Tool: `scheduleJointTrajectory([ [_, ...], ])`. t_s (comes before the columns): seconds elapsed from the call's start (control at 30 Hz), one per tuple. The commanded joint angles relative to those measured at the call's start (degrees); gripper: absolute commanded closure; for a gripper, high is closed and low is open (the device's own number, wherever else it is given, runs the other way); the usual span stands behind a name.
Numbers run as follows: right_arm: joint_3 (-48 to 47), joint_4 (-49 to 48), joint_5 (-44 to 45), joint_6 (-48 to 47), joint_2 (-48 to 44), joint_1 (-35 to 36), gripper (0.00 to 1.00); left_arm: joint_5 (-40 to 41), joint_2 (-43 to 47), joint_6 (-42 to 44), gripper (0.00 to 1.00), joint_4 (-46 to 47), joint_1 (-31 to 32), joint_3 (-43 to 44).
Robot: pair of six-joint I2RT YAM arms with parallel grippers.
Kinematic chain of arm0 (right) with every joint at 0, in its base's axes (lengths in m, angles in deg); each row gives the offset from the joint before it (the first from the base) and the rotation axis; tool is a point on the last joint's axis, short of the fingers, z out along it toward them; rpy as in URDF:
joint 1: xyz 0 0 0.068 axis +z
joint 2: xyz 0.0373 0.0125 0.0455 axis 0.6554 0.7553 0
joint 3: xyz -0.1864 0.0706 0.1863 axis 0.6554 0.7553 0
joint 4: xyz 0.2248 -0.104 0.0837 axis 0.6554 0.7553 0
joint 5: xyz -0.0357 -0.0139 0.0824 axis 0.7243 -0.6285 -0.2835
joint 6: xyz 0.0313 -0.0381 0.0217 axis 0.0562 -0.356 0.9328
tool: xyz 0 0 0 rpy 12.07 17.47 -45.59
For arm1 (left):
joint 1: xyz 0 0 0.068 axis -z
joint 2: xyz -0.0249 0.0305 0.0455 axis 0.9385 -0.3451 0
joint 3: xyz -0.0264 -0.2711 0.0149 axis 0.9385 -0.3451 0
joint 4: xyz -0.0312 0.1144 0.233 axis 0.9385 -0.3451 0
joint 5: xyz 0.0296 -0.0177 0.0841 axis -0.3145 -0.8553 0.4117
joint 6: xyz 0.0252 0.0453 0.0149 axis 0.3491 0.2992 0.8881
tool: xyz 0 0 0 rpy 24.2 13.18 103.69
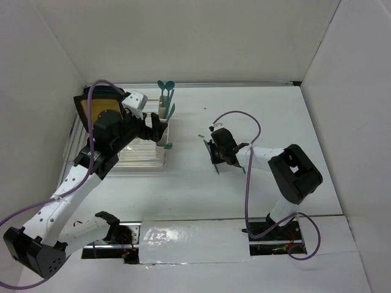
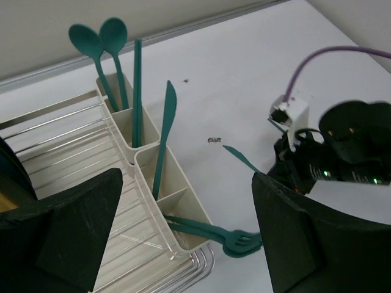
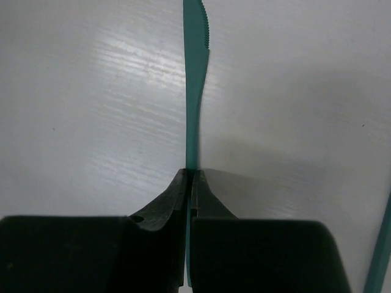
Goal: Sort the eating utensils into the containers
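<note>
Cream-white containers [image 2: 174, 195] stand in a row beside the rack. The far cup holds two teal spoons [image 2: 101, 39] and a straight teal handle [image 2: 137, 91]. A knife [image 2: 165, 134] stands in the middle cup, and forks [image 2: 238, 241] lean out of the near cup. My left gripper [image 2: 183, 244] hangs open over the near cup with nothing in it. My right gripper [image 3: 190, 177] is shut on a teal knife [image 3: 195, 73] low over the table, its serrated tip pointing away. Another teal utensil [image 3: 382, 250] shows at the right edge of the right wrist view.
A clear wire dish rack [image 1: 137, 155] lies left of the containers [image 1: 165, 122], with a dark plate with an orange centre [image 1: 91, 104] at its far end. White walls enclose the table. The right gripper [image 1: 215, 152] sits mid-table, right of the left gripper [image 1: 160, 128].
</note>
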Motion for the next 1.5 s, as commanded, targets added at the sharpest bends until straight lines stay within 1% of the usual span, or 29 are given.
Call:
scheduleJointTrajectory([
  [0.0,4.2,-0.3,-4.6,2.9,-2.6,0.5,1.00,6.6,-4.6,-5.2,0.00,-5.1,-0.1,9.3],
  [0.07,4.8,-2.8,-6.6,6.5,-6.7,0.6,1.00,7.5,-9.0,-7.0,0.00,-10.5,0.0,14.1],
  [0.1,4.8,-3.5,-7.1,7.1,-8.4,0.7,1.00,6.3,-10.0,-7.7,0.00,-12.0,-0.1,18.4],
  [0.17,4.8,-4.7,-7.9,9.3,-12.6,0.4,1.00,5.8,-13.0,-10.6,0.00,-15.1,0.0,23.9],
  [0.3,4.8,-7.2,-8.7,12.1,-19.9,-0.5,1.00,2.7,-16.9,-14.8,0.02,-19.7,0.1,30.5],
  [0.4,3.6,-8.6,-11.1,13.2,-25.4,-1.4,1.00,-2.0,-18.0,-16.5,0.03,-19.2,0.5,31.5],
  [0.43,3.0,-8.6,-11.1,13.1,-26.0,-1.6,1.00,-4.8,-17.9,-17.1,0.04,-18.6,0.9,31.5],
  [0.6,1.6,-10.1,-14.6,12.2,-29.8,-1.6,1.00,-7.8,-21.8,-19.4,0.05,-18.2,4.2,32.4],
  [0.63,1.6,-10.7,-14.7,12.0,-30.4,-1.4,1.00,-8.1,-22.4,-19.4,0.05,-18.2,4.0,32.4],
  [0.67,1.6,-12.0,-15.6,12.0,-31.5,-1.6,1.00,-7.9,-23.7,-19.8,0.05,-18.2,5.9,32.6],
  [0.7,1.6,-12.6,-17.0,11.5,-32.1,-1.6,1.00,-7.9,-24.6,-20.5,0.06,-18.5,6.4,33.0],
  [0.8,1.1,-13.4,-19.7,11.0,-33.7,-1.6,1.00,-9.3,-27.7,-22.2,0.05,-18.2,6.6,34.3],
  [1.17,-0.7,-14.2,-23.3,11.6,-35.3,-1.3,1.00,-9.6,-31.4,-23.7,0.07,-16.0,8.2,35.6],
  [1.2,-0.7,-14.7,-24.1,11.8,-35.1,-1.3,1.00,-10.0,-32.0,-23.7,0.10,-15.8,8.5,35.8],
  [1.23,-0.7,-14.7,-24.1,12.0,-35.1,-1.3,1.00,-10.0,-32.3,-23.6,0.10,-15.8,8.6,35.8],
  [1.43,-1.8,-14.6,-24.6,12.1,-35.8,-1.3,1.00,-8.9,-35.5,-23.0,0.24,-16.8,10.0,39.0],
  [1.47,-1.8,-14.6,-24.6,11.8,-35.9,-1.2,1.00,-8.9,-35.8,-22.8,0.29,-17.0,10.0,39.0],
])
